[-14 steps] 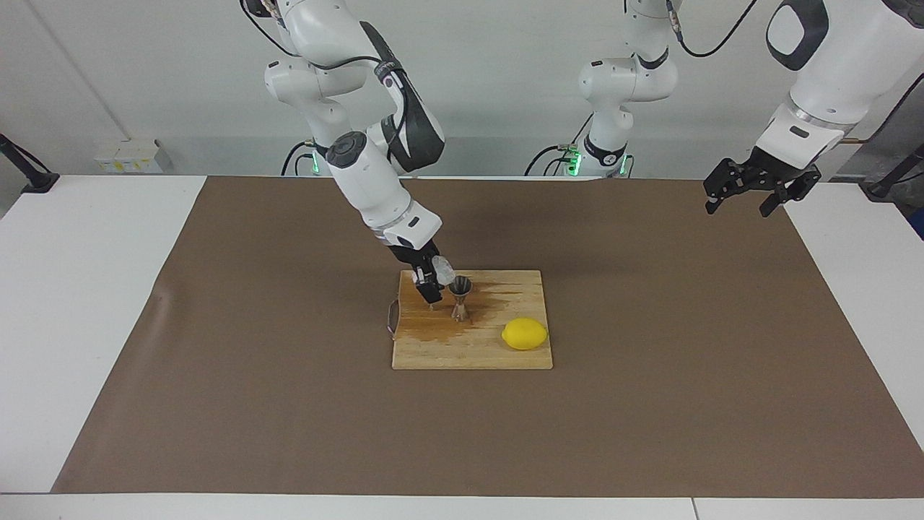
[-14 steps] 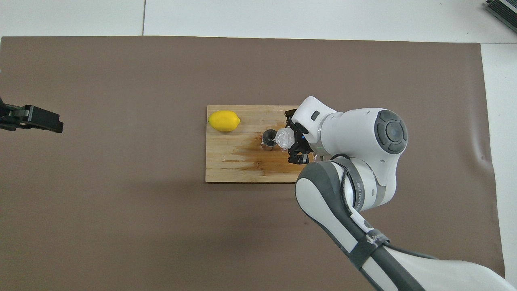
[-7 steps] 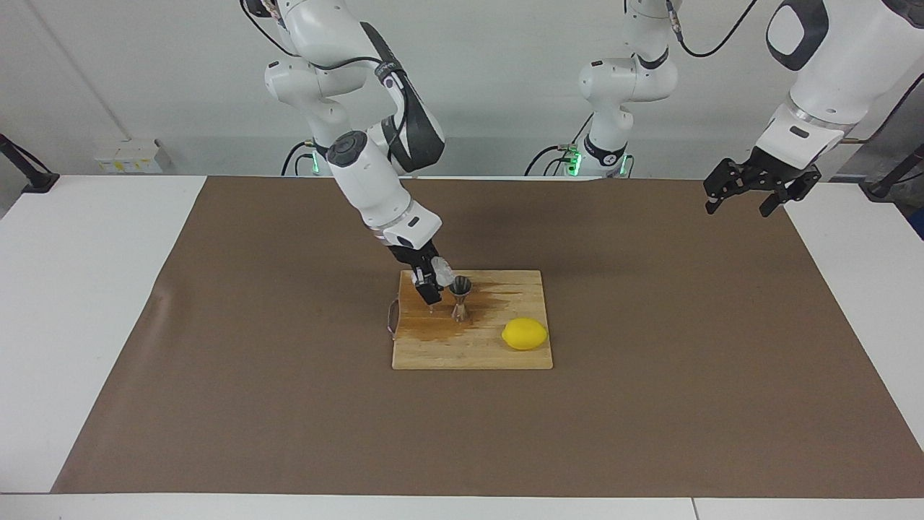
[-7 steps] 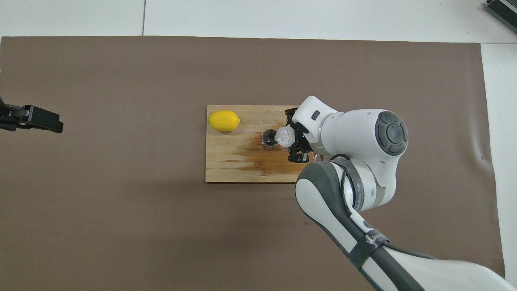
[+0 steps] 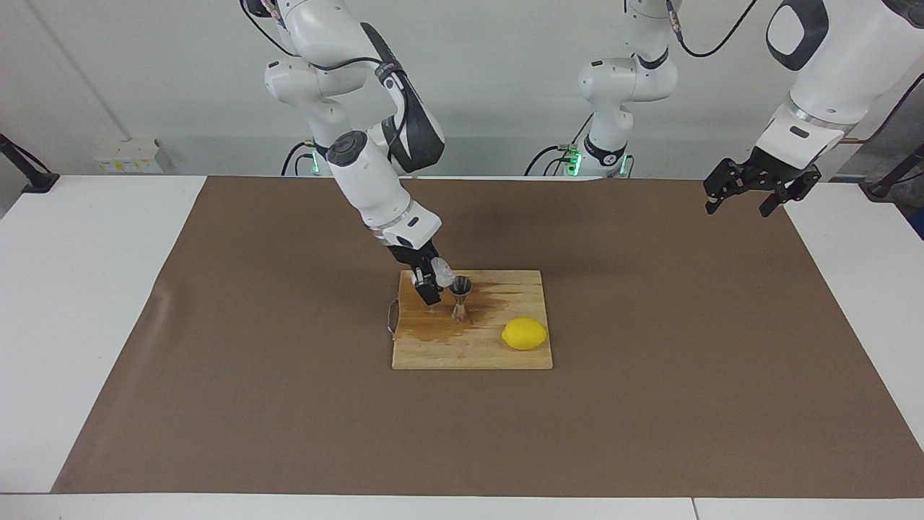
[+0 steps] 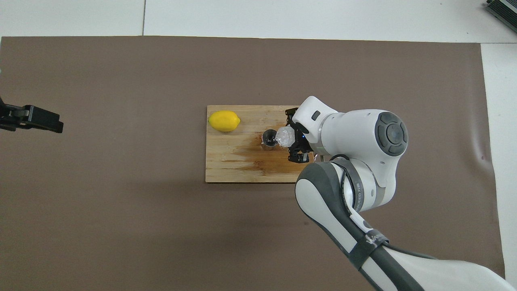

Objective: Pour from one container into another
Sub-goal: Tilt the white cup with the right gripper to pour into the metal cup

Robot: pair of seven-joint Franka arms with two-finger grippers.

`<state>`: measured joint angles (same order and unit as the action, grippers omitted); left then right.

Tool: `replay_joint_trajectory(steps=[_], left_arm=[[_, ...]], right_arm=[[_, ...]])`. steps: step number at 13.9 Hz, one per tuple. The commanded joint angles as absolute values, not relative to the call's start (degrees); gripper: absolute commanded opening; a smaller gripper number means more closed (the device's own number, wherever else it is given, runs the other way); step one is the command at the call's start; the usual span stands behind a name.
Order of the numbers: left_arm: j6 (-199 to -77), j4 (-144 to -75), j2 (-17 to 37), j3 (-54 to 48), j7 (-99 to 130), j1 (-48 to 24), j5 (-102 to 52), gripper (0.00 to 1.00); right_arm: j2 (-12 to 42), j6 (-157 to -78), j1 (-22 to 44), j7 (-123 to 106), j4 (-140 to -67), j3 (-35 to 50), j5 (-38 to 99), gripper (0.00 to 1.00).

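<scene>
My right gripper [image 5: 431,279] [image 6: 291,138] is shut on the clear ribbed cup [image 5: 442,272] [image 6: 284,137] and holds it tipped on its side, mouth toward the steel jigger [image 5: 460,298] [image 6: 268,139], just above the jigger's rim. The jigger stands upright on the wooden cutting board [image 5: 473,347] [image 6: 230,165]. A dark wet stain spreads over the board around the jigger. My left gripper [image 5: 751,193] [image 6: 32,119] is open and empty, waiting in the air over the left arm's end of the brown mat.
A yellow lemon [image 5: 525,334] [image 6: 223,121] lies on the board, farther from the robots than the jigger, toward the left arm's end. The board sits mid-way on a brown mat [image 5: 650,404] that covers the white table [image 5: 86,289].
The right gripper with the tipped cup has stayed almost still beside the jigger. The left arm has not moved.
</scene>
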<state>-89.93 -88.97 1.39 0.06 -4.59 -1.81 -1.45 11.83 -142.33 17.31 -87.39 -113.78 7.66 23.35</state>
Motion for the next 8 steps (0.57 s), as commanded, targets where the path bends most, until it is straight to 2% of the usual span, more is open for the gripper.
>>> replay_joint_trajectory(steps=[1, 8], left_arm=[[-90.35, -91.05, -0.35, -0.09, -4.83, -1.49, -0.62, 1.00], [-90.35, -91.05, -0.44, -0.09, -4.83, -1.49, -0.62, 1.00]], right_arm=[[11.34, -143.53, 17.49, -85.78, -114.52, 7.73, 21.80, 0.00], [11.34, -144.31, 18.02, -85.52, -114.52, 7.65, 21.80, 0.00]])
